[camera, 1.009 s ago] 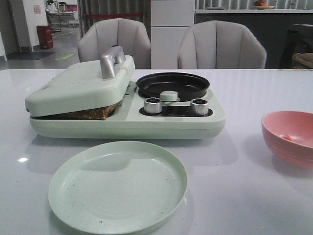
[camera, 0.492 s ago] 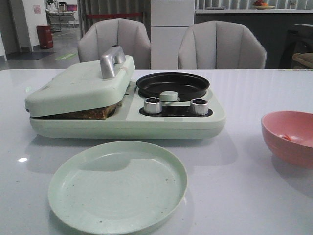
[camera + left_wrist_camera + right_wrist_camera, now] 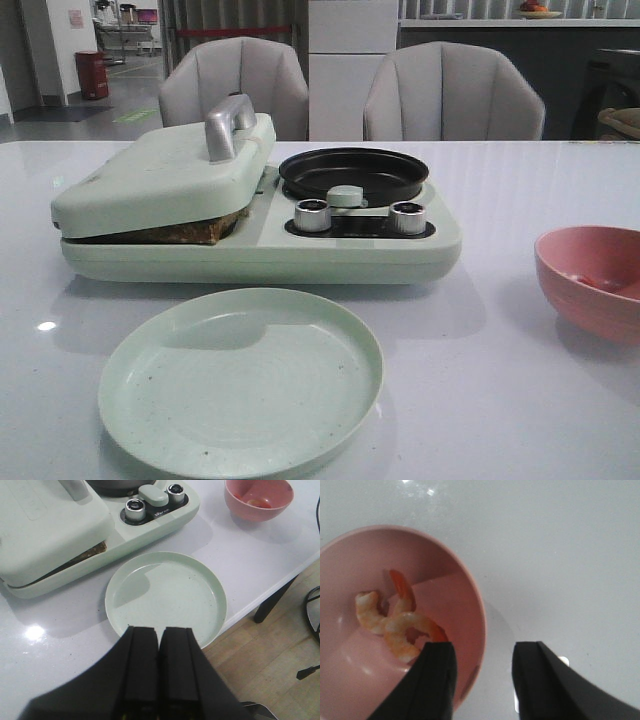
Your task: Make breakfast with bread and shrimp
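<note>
Bread sandwiched in the press side of the pale green breakfast maker, lid down on it, only the dark brown edge showing. Black pan on the maker's right half, two silver knobs in front of it. Green plate on the white tabletop just in front of the maker, nothing on it. Shrimp in the pink bowl at far right, well apart from the maker; looks like two curled pieces touching each other in the right wrist view. Right claw spread apart, straddling the bowl rim, one finger over the bowl near the shrimp, the other outside over tabletop, gripping nothing. Left claw nearly closed, a small gap between the fingers, empty, above the plate's near edge.
</note>
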Robot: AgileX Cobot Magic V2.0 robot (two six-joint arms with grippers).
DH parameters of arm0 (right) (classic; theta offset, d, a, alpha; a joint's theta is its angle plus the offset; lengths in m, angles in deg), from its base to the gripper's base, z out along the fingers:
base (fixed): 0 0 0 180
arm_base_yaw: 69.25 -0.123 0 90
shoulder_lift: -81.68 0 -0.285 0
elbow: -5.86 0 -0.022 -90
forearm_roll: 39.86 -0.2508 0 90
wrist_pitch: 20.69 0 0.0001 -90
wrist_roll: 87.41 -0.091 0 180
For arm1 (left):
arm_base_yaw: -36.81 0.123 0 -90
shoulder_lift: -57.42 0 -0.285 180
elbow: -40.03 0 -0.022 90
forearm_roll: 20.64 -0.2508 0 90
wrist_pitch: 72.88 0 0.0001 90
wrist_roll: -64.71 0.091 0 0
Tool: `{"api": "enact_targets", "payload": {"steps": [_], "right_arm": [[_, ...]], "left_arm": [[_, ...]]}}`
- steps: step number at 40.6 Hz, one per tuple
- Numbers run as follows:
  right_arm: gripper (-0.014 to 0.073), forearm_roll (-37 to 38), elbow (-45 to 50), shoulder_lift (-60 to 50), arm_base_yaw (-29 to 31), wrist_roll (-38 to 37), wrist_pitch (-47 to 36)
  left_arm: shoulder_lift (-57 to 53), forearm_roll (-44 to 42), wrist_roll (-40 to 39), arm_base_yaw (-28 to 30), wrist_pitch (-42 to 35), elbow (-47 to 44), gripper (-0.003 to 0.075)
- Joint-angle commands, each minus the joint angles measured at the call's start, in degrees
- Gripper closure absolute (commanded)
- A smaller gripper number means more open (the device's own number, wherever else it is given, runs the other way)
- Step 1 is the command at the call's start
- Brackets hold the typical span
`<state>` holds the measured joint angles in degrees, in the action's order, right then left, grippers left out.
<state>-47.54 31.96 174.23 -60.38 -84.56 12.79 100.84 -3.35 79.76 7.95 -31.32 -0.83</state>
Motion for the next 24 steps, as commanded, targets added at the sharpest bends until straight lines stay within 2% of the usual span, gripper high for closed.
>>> {"api": "enact_targets", "payload": {"steps": [1,7,18,24], "right_arm": [[0.0204,-1.0,-2.0,1.3,0.5,0.1,-5.8],[0.0275,-2.1,-2.0,5.6,0.5,0.1,-8.9],[0.0454,-2.2,-2.0,8.7,0.5,0.1,-8.7],[0.059,-2.2,-2.0,7.5,0.3,0.2,-9.2]], "left_arm": [[0.0,1.2,-0.6,-0.3,-3.5,1.6,0.0619],[0.0,1.2,-0.6,-0.3,-3.5,1.6,0.0619],[0.0,1.2,-0.6,-0.3,-3.5,1.6,0.0619],[0.0,1.2,-0.6,-0.3,-3.5,1.6,0.0619]]}}
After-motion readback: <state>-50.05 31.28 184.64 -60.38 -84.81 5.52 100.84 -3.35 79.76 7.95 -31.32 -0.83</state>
